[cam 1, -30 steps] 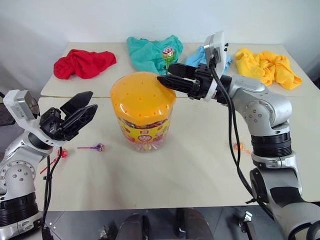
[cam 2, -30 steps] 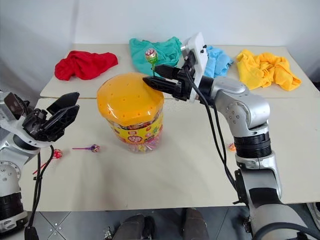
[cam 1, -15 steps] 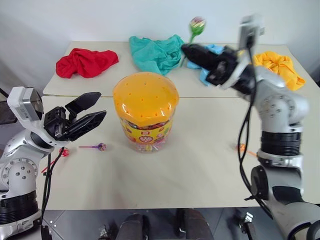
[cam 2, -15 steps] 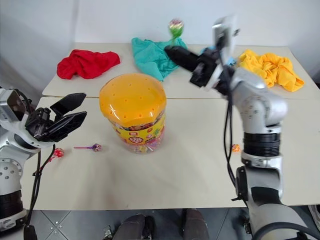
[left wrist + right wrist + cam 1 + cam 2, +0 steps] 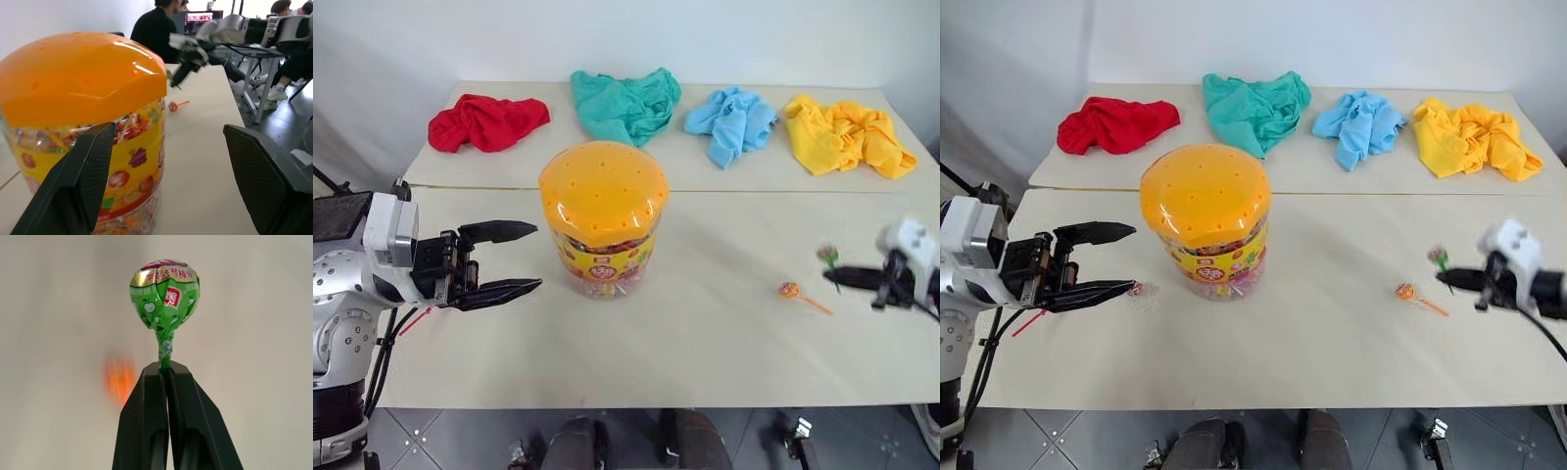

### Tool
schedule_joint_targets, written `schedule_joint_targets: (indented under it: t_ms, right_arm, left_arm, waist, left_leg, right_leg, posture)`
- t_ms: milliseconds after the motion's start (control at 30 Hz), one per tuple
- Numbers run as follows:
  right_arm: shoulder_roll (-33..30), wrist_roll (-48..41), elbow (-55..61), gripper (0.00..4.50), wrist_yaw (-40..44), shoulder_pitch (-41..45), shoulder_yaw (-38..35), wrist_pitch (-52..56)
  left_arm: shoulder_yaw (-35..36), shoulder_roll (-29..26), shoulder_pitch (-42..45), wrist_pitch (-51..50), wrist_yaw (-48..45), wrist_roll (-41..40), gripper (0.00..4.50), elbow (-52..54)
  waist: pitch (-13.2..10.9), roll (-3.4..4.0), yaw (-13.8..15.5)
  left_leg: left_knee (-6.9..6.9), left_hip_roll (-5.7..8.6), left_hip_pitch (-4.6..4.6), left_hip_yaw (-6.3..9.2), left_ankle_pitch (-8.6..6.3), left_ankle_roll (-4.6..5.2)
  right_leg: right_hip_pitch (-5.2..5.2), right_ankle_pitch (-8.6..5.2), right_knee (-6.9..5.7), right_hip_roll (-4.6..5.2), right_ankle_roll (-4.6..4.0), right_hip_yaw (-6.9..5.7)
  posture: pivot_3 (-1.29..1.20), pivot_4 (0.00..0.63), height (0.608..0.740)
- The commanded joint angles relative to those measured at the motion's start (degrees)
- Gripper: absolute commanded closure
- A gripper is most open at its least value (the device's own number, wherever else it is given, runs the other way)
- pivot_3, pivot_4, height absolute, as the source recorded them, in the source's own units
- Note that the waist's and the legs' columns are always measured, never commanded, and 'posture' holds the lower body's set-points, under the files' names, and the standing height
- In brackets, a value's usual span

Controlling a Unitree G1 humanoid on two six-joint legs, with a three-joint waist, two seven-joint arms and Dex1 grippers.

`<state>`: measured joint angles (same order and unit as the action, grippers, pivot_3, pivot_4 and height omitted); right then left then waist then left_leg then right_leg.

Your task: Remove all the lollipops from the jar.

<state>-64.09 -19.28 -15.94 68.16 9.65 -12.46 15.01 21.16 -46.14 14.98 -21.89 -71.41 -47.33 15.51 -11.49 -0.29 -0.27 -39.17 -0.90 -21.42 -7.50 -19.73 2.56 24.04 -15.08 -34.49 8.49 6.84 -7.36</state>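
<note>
Orange and round, the lid sits on the jar (image 5: 604, 217) in the middle of the table (image 5: 705, 343). In the left eye view, the right gripper (image 5: 837, 277) is now low at the right edge of the table; a second ago it was up by the jar lid. It pinches the stick of the green lollipop (image 5: 827, 256), so that candy is out of the jar and looks ready to be put down. An orange lollipop (image 5: 790, 290) already lies on the table just beside it. The left gripper (image 5: 514, 259) waits to the left of the jar with its two fingers wide apart, holding nothing. Four cloths lie at the back: red, teal, blue and yellow.

In the right eye view, a pink-red lollipop (image 5: 1139, 289) lies on the table at the tip of the left gripper.

In the left wrist view, the jar is close up. It has a yellow and red picture band and more candy inside, so I think the job is not done.

In the right wrist view, the green lollipop has a shiny wrapper with tiny apples on it, and the black fingers (image 5: 146, 431) are shut tight on its stick.
</note>
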Motion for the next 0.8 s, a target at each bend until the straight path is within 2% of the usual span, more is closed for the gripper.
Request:
schedule_joint_targets:
  t_ms: [33,67,100,267,367,467,533,600,633,733,800]
  right_arm:
    - [-0.9,3.5,-3.9,4.45,1.5,-2.5,-1.4,-9.9]
    - [-0.4,3.7,-5.0,4.45,1.1,-2.5,-1.7,-10.6]
    - [-0.2,3.6,-5.9,4.25,0.9,-2.3,-1.9,-10.6]
    - [1.5,0.7,-6.4,2.75,1.4,-0.3,-4.6,-13.0]
    - [4.3,-6.6,-0.3,1.74,3.7,2.2,-7.8,-10.7]
    - [6.2,-11.4,10.0,0.77,6.0,1.9,-6.8,-7.7]
    - [9.3,-13.4,17.2,0.07,4.3,2.1,-5.0,-6.5]
    - [12.9,-13.7,22.4,0.03,3.2,3.1,-1.6,-6.4]
    - [14.4,-13.4,23.9,0.01,2.9,3.5,0.2,-6.2]
    - [19.6,-10.0,24.6,0.0,1.6,4.6,5.3,-9.1]
    - [22.9,-7.2,22.7,0.0,0.7,5.2,8.1,-12.1]
  left_arm:
    - [-0.8,0.3,-0.3,1.1,-0.4,-0.3,0.75,2.8]
    - [-1.1,0.5,-0.4,1.3,-0.4,0.0,0.75,2.7]
    - [-1.3,0.6,-0.6,1.6,-0.4,0.3,0.75,2.7]
    - [-0.3,0.4,-1.8,1.8,1.6,0.9,0.75,3.1]
    - [0.3,0.0,-3.1,3.6,4.1,4.7,0.75,1.5]
    - [1.5,-0.6,-5.5,5.1,4.5,7.4,0.75,-1.7]
    - [2.5,-0.9,-6.5,4.8,5.7,8.5,0.75,-4.1]
    - [0.9,-3.8,-8.3,2.2,9.7,14.5,0.75,-8.2]
    - [0.6,-3.8,-9.1,4.6,10.3,17.0,0.59,-9.7]
    - [1.7,-2.0,-12.5,6.7,11.3,17.6,0.02,-9.4]
    - [2.4,-1.0,-15.4,8.7,12.3,18.8,0.02,-7.2]
  waist:
    - [0.0,0.02,-0.4]
    - [0.0,0.02,-0.6]
    - [0.0,0.03,-0.8]
    - [0.0,0.07,-1.3]
    - [0.0,0.08,-1.3]
    - [0.0,0.19,-1.2]
    - [0.0,0.17,-1.1]
    - [0.0,0.13,-1.1]
    - [0.0,0.14,-1.1]
    - [0.0,0.14,-1.1]
    - [0.0,0.14,-1.0]
  left_leg:
    - [0.0,-0.02,0.13,-0.18,0.0,0.0]
    - [0.0,-0.05,0.3,-0.2,0.0,-0.01]
    - [0.0,-0.06,0.37,-0.19,0.0,-0.02]
    - [0.01,-0.13,0.38,-0.05,-0.03,-0.12]
    - [0.01,-0.17,0.32,0.08,-0.05,-0.15]
    - [0.01,-0.16,0.31,0.12,-0.04,-0.15]
    - [0.01,-0.18,0.3,0.2,-0.05,-0.15]
    - [0.0,-0.21,0.28,0.31,-0.06,-0.16]
    - [0.0,-0.19,0.25,0.34,-0.06,-0.16]
    - [0.03,-0.13,0.23,0.35,-0.09,-0.14]
    - [0.02,-0.1,0.18,0.38,-0.15,-0.11]
  right_leg:
    - [-0.04,0.0,0.01,0.0,0.0,0.12]
    - [-0.16,0.0,0.0,0.0,0.0,0.14]
    - [-0.22,0.0,0.03,-0.01,-0.01,0.15]
    - [-0.19,0.02,-0.13,-0.02,-0.04,0.11]
    - [-0.19,0.02,-0.11,-0.05,-0.04,-0.03]
    - [-0.19,0.02,-0.12,-0.04,-0.05,-0.06]
    - [-0.2,0.01,-0.14,-0.04,-0.05,-0.13]
    - [-0.23,0.02,-0.13,-0.04,-0.06,-0.22]
    - [-0.23,0.02,-0.14,-0.02,-0.06,-0.24]
    - [-0.22,0.02,-0.1,0.05,-0.06,-0.25]
    - [-0.21,0.03,-0.06,0.11,-0.04,-0.27]
  posture:
    - [0.0,0.15,0.74]
    - [0.0,0.15,0.74]
    - [0.0,0.15,0.74]
    - [0.0,0.15,0.74]
    - [0.0,0.15,0.74]
    - [0.0,0.15,0.74]
    - [0.0,0.15,0.74]
    - [0.0,0.15,0.74]
    - [0.0,0.15,0.74]
    - [0.0,0.15,0.74]
    - [0.0,0.15,0.74]
